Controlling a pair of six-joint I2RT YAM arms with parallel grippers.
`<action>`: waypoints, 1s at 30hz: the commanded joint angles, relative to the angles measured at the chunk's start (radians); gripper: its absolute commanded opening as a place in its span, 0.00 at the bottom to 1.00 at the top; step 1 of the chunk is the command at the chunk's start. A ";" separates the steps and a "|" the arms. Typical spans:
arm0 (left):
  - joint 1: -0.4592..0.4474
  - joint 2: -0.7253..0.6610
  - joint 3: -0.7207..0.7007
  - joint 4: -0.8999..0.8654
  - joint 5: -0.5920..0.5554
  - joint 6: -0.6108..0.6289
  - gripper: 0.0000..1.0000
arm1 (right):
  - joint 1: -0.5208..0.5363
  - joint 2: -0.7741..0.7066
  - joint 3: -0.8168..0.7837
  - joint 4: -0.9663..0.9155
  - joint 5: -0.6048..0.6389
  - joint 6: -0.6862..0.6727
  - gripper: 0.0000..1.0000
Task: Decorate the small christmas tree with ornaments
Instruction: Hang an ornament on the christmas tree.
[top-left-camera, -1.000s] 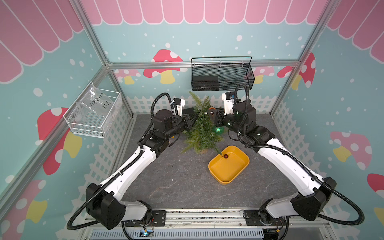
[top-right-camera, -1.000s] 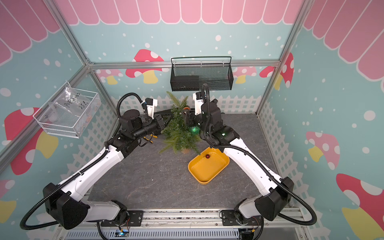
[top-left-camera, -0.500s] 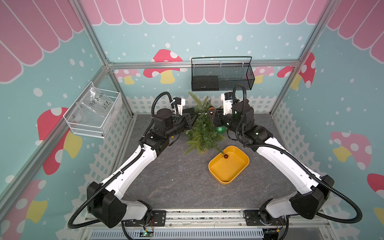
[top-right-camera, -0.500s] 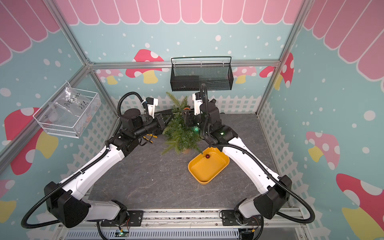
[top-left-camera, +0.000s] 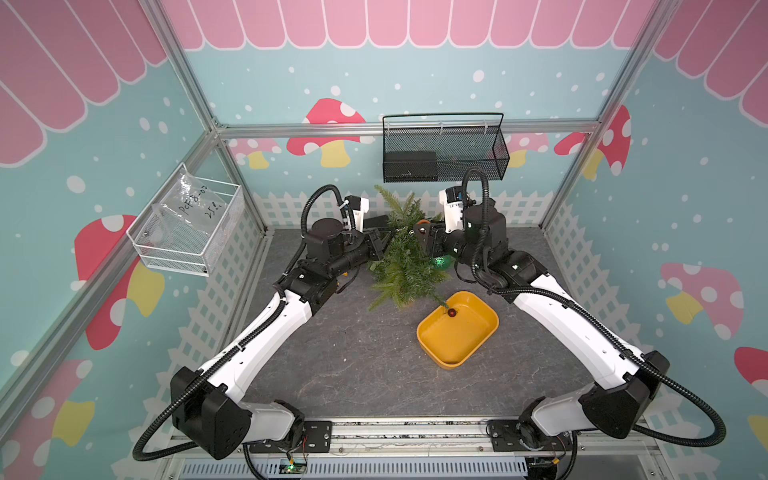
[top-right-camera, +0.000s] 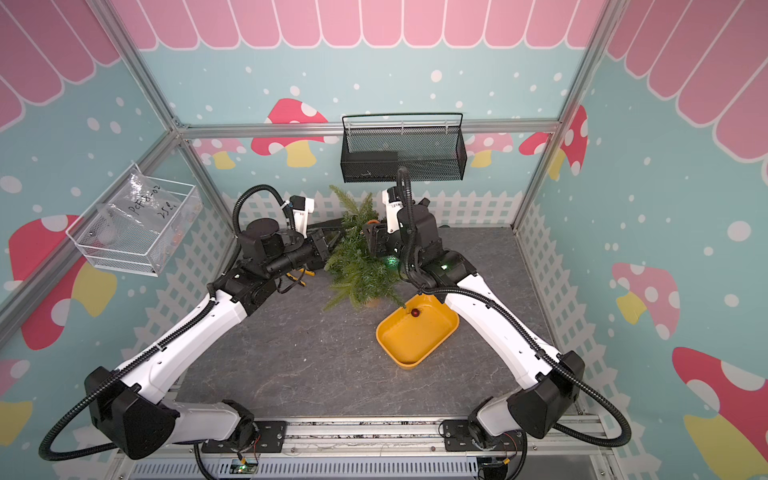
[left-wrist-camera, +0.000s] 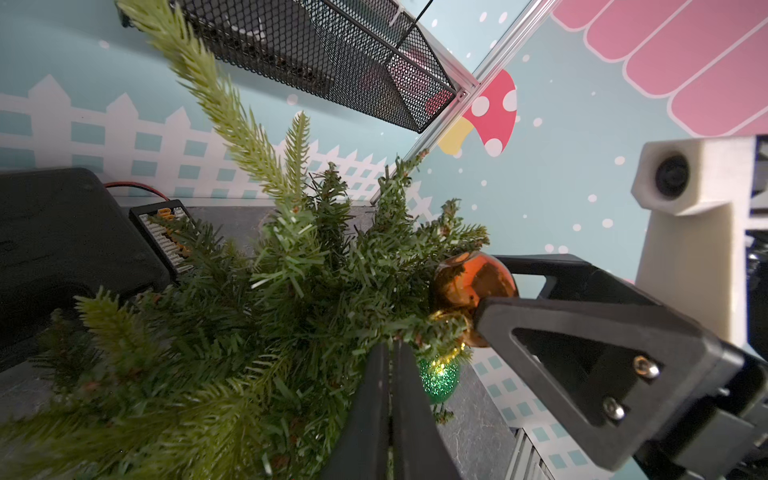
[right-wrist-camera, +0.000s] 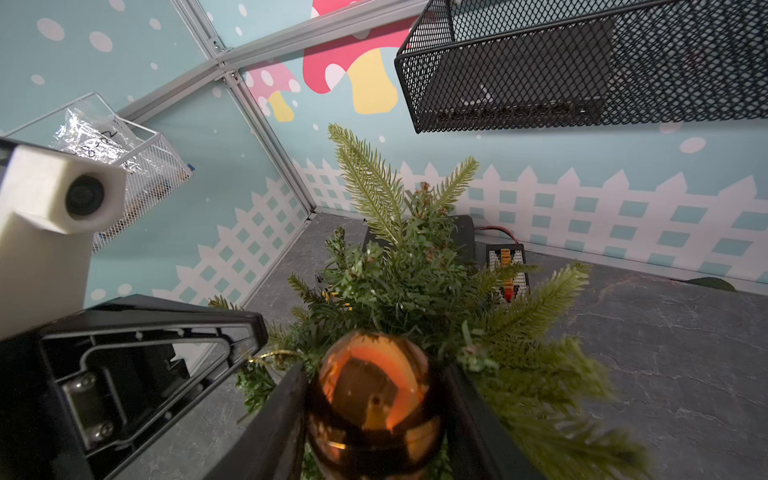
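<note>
The small christmas tree (top-left-camera: 405, 259) stands at the back of the table in both top views (top-right-camera: 360, 259). My right gripper (right-wrist-camera: 374, 374) is shut on the copper-orange ball (right-wrist-camera: 374, 399), held against the upper branches (left-wrist-camera: 473, 282). My left gripper (left-wrist-camera: 390, 370) is shut, its tips buried in needles on the tree's other side. The ball's gold loop (right-wrist-camera: 272, 354) runs to those tips; I cannot tell whether it is pinched. A glittery green ball (top-left-camera: 441, 262) hangs low on the tree (left-wrist-camera: 438, 380). The small dark red ball (top-left-camera: 451, 312) lies in the yellow tray (top-left-camera: 478, 345).
A black mesh basket (top-left-camera: 444, 153) hangs on the back wall just above the tree top. A wire basket (top-left-camera: 187, 226) is on the left wall. A black box (left-wrist-camera: 62, 241) and connector board (right-wrist-camera: 507, 266) sit behind the tree. Yellow-handled pliers (top-right-camera: 301, 274) lie under my left arm.
My right gripper has stayed at the tree with the copper-orange ball. The left gripper has stayed at the branches, and the tree has barely moved.
</note>
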 joint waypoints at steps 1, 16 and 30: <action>0.003 -0.028 -0.014 -0.024 -0.013 0.008 0.07 | 0.004 -0.006 0.024 -0.029 -0.018 -0.013 0.57; 0.003 -0.077 -0.051 -0.030 -0.029 0.004 0.09 | 0.005 -0.066 -0.029 0.038 -0.090 -0.033 0.65; 0.003 -0.100 -0.070 0.010 -0.016 -0.032 0.24 | 0.004 -0.084 -0.065 0.104 -0.116 -0.051 0.68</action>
